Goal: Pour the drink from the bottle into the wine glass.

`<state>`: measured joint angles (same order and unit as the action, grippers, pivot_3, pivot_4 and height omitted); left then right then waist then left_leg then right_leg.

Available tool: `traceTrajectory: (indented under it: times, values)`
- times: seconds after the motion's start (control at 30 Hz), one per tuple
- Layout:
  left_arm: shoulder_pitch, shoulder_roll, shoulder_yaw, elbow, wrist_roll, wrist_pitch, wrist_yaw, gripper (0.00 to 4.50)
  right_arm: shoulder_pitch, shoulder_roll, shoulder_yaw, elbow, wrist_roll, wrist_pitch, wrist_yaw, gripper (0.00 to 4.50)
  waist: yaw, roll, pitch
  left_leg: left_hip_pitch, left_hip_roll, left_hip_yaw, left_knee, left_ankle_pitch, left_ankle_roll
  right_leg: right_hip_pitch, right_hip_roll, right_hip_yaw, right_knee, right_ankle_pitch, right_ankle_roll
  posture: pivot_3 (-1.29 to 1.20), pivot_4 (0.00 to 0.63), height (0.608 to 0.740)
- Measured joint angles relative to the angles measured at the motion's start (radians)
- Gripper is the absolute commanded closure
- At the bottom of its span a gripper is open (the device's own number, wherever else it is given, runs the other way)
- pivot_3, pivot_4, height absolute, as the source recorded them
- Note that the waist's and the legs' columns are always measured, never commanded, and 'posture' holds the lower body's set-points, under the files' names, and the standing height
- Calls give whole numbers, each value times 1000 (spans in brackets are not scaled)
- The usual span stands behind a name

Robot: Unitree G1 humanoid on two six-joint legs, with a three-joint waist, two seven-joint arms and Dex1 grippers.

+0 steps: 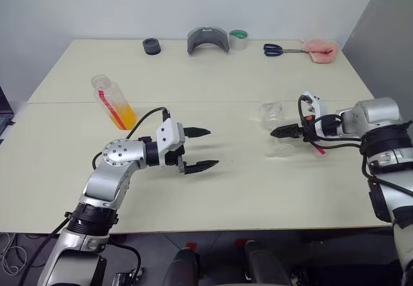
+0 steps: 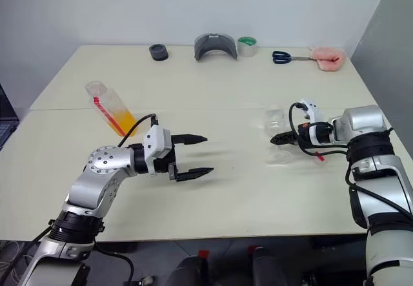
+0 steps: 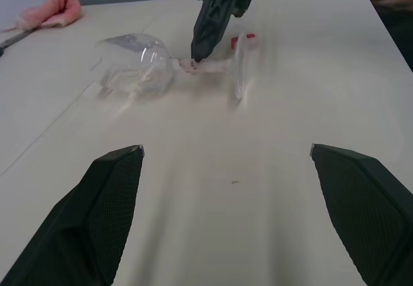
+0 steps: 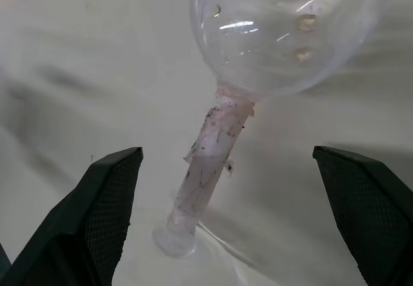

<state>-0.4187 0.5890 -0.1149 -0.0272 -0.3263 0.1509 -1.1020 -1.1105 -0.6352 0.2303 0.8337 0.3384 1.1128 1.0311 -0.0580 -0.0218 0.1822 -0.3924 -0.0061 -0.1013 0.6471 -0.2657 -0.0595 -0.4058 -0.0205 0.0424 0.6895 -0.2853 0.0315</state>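
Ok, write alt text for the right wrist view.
A clear wine glass lies on its side on the pale table, its pinkish taped stem running between the two open black fingers of the right gripper, which do not touch it.

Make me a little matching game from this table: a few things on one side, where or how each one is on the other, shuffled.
Things:
1. wine glass
2. bottle
3. scissors
4. left gripper

States:
A. at the table's far edge
B. open, holding nothing
C. lying on its side, by the right gripper
D. part full of orange drink

Pairs: 1-C, 2-D, 3-A, 4-B
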Motion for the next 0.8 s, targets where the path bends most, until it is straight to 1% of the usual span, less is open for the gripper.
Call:
traceTrajectory:
  times: [0.27,0.3,0.37,0.63,0.7,0.73,0.8]
  values:
    - [21,-2,1,-1,15,-10,11,46,-90,61,19,203,-117,-123,87,0,1,0,0,0,0,0,0,0,0,0,0,0,0,0,0,0,150,740]
    - [21,-4,1,-1,16,-11,14,14,-93,66,19,220,-129,-134,90,175,1,0,0,0,0,0,0,0,0,0,0,0,0,0,0,0,150,740]
    - [25,-7,0,-4,20,-13,22,0,-97,76,18,258,-155,-166,96,580,1,0,0,0,0,0,0,0,0,0,0,0,0,0,0,0,150,740]
    - [41,-16,-1,-17,32,-13,37,0,-121,120,-6,339,-211,-207,112,3455,-1,0,0,0,0,0,0,0,0,0,0,0,1,0,0,0,150,740]
    - [44,-16,-1,-19,34,-13,43,0,-125,128,-20,351,-216,-207,126,4062,-1,0,0,0,0,0,0,0,0,0,0,0,1,0,0,0,150,740]
    - [44,-16,-1,-21,35,-13,44,0,-130,134,-22,351,-218,-206,134,4303,-1,0,0,1,0,0,0,0,0,0,0,0,1,0,0,0,150,740]
    - [45,-16,-1,-28,36,-12,45,0,-134,135,-29,351,-230,-208,128,4316,0,0,0,1,0,0,1,0,0,0,0,0,2,0,0,0,150,740]
